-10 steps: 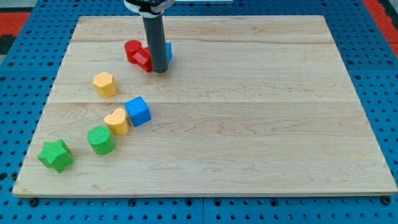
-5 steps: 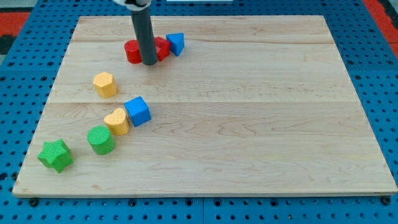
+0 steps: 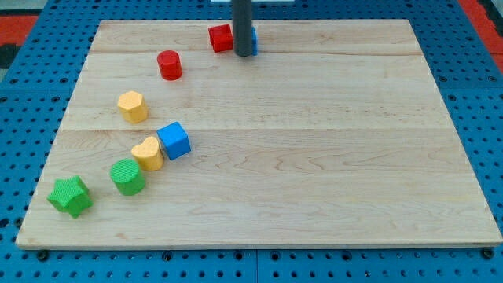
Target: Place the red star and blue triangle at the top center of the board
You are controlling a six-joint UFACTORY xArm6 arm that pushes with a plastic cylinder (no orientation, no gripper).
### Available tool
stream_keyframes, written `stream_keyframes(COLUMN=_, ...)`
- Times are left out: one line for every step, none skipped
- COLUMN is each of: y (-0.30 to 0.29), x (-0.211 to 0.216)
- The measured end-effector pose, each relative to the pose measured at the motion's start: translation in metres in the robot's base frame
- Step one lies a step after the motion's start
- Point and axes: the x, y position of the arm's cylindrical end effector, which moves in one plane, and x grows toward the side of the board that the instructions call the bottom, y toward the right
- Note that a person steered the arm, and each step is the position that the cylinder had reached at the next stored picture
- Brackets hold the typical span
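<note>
My tip (image 3: 244, 53) stood at the board's (image 3: 330, 157) top centre, just right of the red star (image 3: 221, 38), hiding most of the blue triangle (image 3: 255, 42) behind the rod.

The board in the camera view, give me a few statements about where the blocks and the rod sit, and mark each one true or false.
1. The red star lies near the view's top centre, beside my tip. True.
2. The red cylinder touches the red star. False: it sits apart, toward the view's lower left of it.
3. The blue triangle is almost hidden behind the rod. True.
4. The green star sits at the view's top right. False: it is at the bottom left.
5. The blue cube touches the yellow heart. True.
</note>
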Motion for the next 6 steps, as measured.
stream_keyframes(y=0.002, x=0.010)
stream_keyframes(y=-0.068, x=0.013)
stream_keyframes(y=-0.082, x=-0.012)
stream_keyframes(y=-0.048, x=-0.024)
stream_keyframes(y=-0.017, x=-0.023)
stream_keyframes(y=-0.017, x=-0.002)
